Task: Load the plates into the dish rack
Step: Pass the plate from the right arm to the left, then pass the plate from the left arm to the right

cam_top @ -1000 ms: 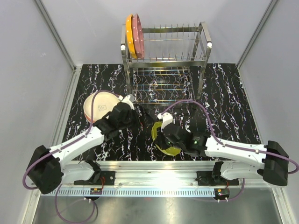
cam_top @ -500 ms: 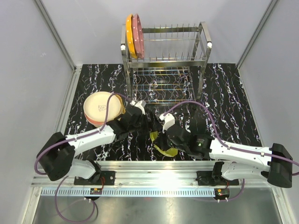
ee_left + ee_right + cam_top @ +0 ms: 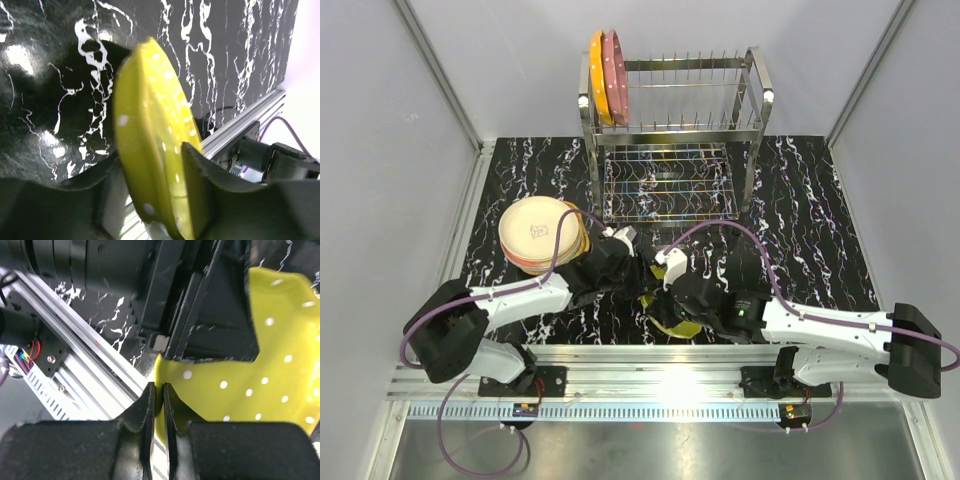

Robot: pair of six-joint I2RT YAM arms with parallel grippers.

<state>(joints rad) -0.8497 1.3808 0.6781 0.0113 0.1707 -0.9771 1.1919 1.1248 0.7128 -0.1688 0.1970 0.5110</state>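
Lime plate [image 3: 260,390] — stiff, slick glaze, prob light; grab at rim. Right gripper [image 3: 159,400] pinches rim; left gripper [image 3: 147,172] straddles it — contact unclear.

One lime-green dotted plate [image 3: 672,324] tilted up on edge, front centre. Cream-topped plate stack [image 3: 534,233] lies flat at left. Orange plate [image 3: 597,78] and pink plate [image 3: 616,62] stand upright at the left end of the dish rack [image 3: 676,128] top tier.

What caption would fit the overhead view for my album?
Left arm and right arm meet at a lime-green dotted plate; orange plate and pink plate stand in the dish rack.
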